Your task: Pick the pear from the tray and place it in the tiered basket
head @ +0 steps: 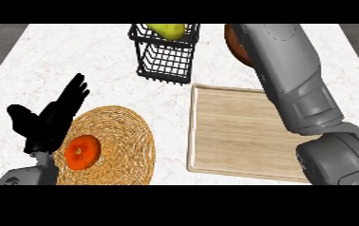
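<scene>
1. Presently, head view, item one: the pear (167, 30), yellow-green, lies in the upper level of the tiered basket (165, 61), a black wire frame at the far middle of the counter (84, 59). It is partly cut by the top of the view.
2. Item two: the tray (242, 135), pale wood with a raised rim, lies near right of the basket. It carries nothing that I can see.
3. Item three: my right forearm (294, 78) crosses the tray's right side and runs up toward the far edge. My right hand is out of view beyond it, so I cannot say how its fingers stand.
4. Item four: my left hand (49, 120) rests at the left edge, fingers straight and up, holding nothing.
5. Item five: a woven round mat (119, 135) lies just beside the left hand, with an orange fruit (82, 151) on it.
6. Item six: a brown round object (237, 47) shows behind my right forearm, mostly hidden; I cannot identify it.
7. Judgement: the placing looks done or all but done. To finish well I would draw the right arm back high and slow, clear of the basket's wire rim, so that nothing tips it.
</scene>
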`<state>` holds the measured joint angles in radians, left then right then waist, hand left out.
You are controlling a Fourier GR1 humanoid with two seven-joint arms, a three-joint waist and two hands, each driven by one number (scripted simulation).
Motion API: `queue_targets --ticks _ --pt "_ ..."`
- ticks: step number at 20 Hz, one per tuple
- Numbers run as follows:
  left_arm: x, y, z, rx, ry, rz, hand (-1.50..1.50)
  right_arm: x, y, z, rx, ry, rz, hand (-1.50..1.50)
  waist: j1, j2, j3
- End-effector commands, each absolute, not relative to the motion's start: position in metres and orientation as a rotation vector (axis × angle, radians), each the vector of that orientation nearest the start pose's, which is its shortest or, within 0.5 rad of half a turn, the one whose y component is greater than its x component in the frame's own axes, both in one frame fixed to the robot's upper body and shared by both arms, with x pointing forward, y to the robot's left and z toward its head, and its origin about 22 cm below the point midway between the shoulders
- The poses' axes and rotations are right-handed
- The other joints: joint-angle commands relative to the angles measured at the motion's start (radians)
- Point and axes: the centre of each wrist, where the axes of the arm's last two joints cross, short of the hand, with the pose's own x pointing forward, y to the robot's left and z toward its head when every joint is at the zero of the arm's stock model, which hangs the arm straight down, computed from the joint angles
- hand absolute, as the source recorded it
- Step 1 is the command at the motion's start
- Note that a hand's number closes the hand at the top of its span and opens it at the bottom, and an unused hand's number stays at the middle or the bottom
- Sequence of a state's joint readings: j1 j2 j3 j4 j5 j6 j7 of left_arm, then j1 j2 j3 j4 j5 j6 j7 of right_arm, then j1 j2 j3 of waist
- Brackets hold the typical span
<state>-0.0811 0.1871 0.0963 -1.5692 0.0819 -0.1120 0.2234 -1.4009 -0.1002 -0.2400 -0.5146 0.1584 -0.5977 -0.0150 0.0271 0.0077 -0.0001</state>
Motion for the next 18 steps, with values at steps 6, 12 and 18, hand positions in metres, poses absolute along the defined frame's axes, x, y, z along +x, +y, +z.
queue_targets --ticks 6,12,18 --pt "0.245 0.287 0.021 0.071 -1.408 -0.094 0.0 0.468 -0.216 0.256 -0.468 -1.863 -0.309 -1.5 -0.036 -0.013 0.0" --pt "0.247 0.293 0.04 0.078 -1.44 -0.112 0.0 0.455 -0.296 0.271 -0.512 -1.874 -0.335 -1.5 -0.02 -0.008 0.0" --pt "0.257 0.284 0.049 0.089 -1.417 -0.094 0.0 0.429 -0.361 0.275 -0.51 -1.901 -0.262 -1.5 -0.024 -0.008 0.001"
